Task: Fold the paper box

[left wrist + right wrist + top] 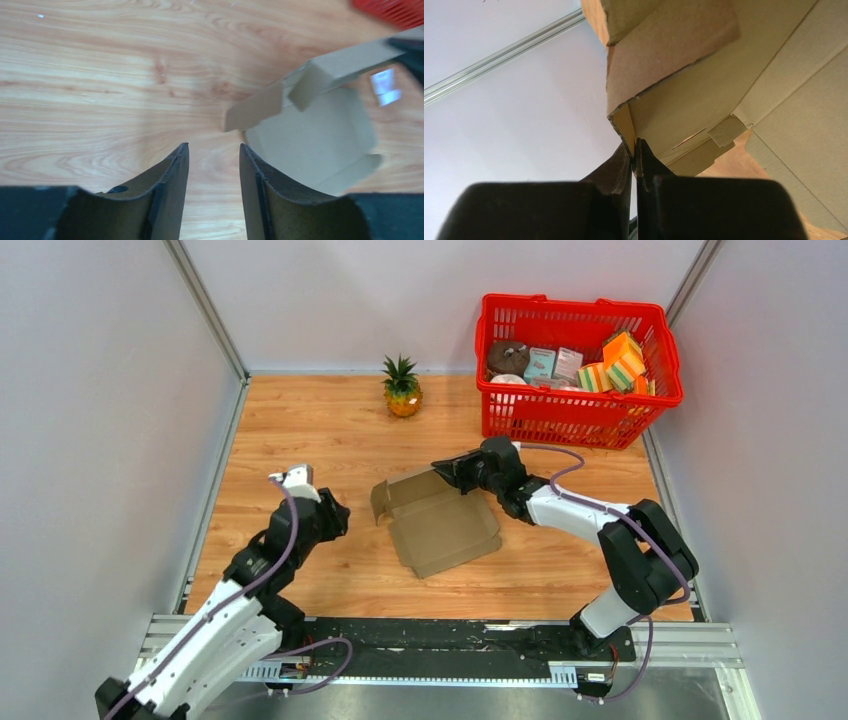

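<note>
1. Seeing a brown cardboard die-cut paper box mid-way across the light wooden counter, between the two arms, base panel flat on the wood.
2. Only partly formed: far wall lifted off the wood, a flap at its left end sticking out towards the left arm, a low lip along the near-right edge.
3. Reaching in from the right with the right claw, pinched almost fully together on the top edge of the lifted far wall, near its middle. Thin cardboard sandwiched between both fingers in the right wrist view.
4. Holding nothing in the left claw: fingers parted with a clear gap, bare wood showing between them.
5. Moving just left of the box, left claw tips aimed at the sticking-out flap, near it but not touching.
6. Noting a red plastic basket at the far right corner with small colourful packages inside, well apart from the box.
7. Also a small pineapple upright at the far edge, left of the basket.
8. Catching a pale rectangular scrap beyond the box in the left wrist view, too blurred to identify.
</note>
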